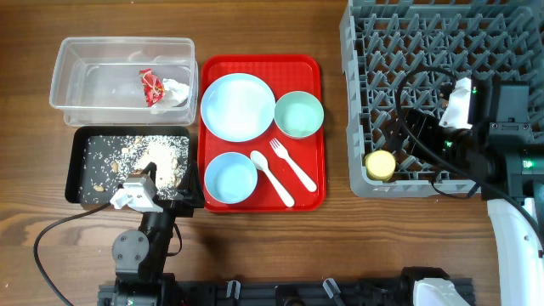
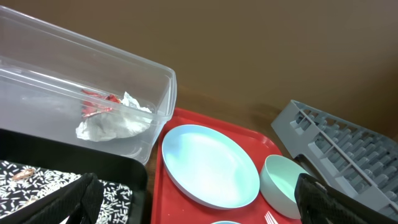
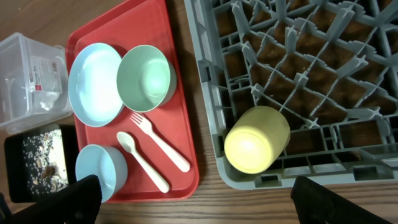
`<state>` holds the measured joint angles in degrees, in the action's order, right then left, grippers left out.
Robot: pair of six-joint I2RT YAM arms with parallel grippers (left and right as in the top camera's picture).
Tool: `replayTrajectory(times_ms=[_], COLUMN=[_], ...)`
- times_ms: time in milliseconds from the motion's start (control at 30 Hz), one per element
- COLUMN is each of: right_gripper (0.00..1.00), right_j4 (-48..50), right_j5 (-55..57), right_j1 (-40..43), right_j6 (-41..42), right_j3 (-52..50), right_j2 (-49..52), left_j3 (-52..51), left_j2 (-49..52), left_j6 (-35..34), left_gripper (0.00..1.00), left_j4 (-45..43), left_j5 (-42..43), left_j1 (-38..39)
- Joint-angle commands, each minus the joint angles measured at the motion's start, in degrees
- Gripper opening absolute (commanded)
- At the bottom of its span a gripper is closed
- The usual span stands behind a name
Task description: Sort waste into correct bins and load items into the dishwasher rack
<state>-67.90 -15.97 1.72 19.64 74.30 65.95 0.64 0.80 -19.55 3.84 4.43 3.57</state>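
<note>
Lying diagonally, fork [image 1: 293,165] tines toward plate [image 1: 237,106]

Left arm [image 1: 146,242] black with a round grey joint cap and a white block [image 1: 136,197] at its tip, thin black cable [image 1: 37,246] looping off, right arm [image 1: 510,127] black with green lights [image 1: 446,146], white lower link [image 1: 518,238], matte black fingers [image 3: 345,199]

Overhead: looks straight down on the desk [image 1: 280,255] from far off. The red tray [image 1: 302,72] is at centre, the grey rack [image 1: 350,110] at 2 o'clock and the clear tub [image 1: 123,42] at 10 o'clock.
Left wrist: low and close over the black tray [image 2: 74,158]. It looks slantwise across the desk toward 1 o'clock.
Right wrist: steeply downward from over the rack's 7 o'clock corner, at middle distance.
Shared: all three views take in the blue plate [image 1: 237,106] and the green bowl [image 1: 298,114].
</note>
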Motion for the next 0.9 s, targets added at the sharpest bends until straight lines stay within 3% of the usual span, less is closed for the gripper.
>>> replayTrajectory(times_ms=[0, 167, 333, 500, 633, 800, 867], right_gripper=[1.0, 1.0, 1.0, 0.98, 0.88, 0.85, 0.79], right_j4=[0.3, 9.2, 9.6, 6.2, 7.7, 14.2, 16.4], right_j5=[0.6, 0.5, -11.0, -0.6, 9.5, 10.7, 10.7], right_j1=[0.1, 0.1, -2.6, -15.0, -25.5, -26.5, -26.5], right_j6=[0.5, 7.9, 1.1, 0.1, 5.2, 8.6, 9.0], right_j3=[0.6, 0.6, 0.6, 0.0, 0.0, 0.0, 0.0], right_j2=[0.2, 0.2, 0.8, 3.2, 9.2, 17.4, 20.7], left_j3=[-0.3, -0.3, -0.3, -0.3, -0.3, -0.3, -0.3], left_j2=[-0.4, -0.4, -0.4, -0.4, -0.4, -0.4, -0.4], left_j6=[1.2, 1.2, 1.2, 1.2, 1.2, 1.2, 1.2], left_gripper=[1.0, 1.0, 1.0, 1.0, 1.0, 1.0, 1.0], left_j4=[0.1, 0.1, 0.1, 0.1, 0.1, 0.1, 0.1], left_j5=[0.5, 0.5, 0.5, 0.5, 0.5, 0.5, 0.5], left_j1=[-0.5, -0.5, -0.5, -0.5, -0.5, -0.5, -0.5])
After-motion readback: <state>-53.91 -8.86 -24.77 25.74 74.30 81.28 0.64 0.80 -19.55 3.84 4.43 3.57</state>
